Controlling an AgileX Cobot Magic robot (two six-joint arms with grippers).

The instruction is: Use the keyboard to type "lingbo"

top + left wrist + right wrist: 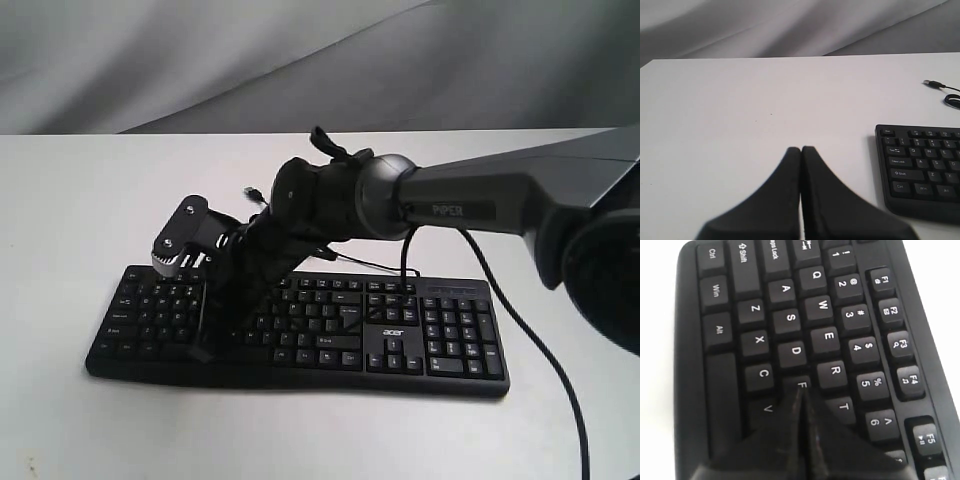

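The keyboard (400,340) lies flat across the middle of the white desk (80,200), well clear of the far edge. The right gripper (801,390) has reached across to the letter keys, fingers pinched together with nothing between them and tips right at the F key. Can't tell if it's pressing. The left gripper (801,150) is clenched empty too, over bare desk beyond the keyboard's Ctrl end.

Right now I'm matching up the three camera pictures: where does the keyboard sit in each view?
Exterior view: keyboard across the lower middle, partly behind the right arm.
Left wrist view: only its Ctrl corner, cut off by the frame edge.
Right wrist view: fills the picture.
Shared landmark: that Ctrl corner.
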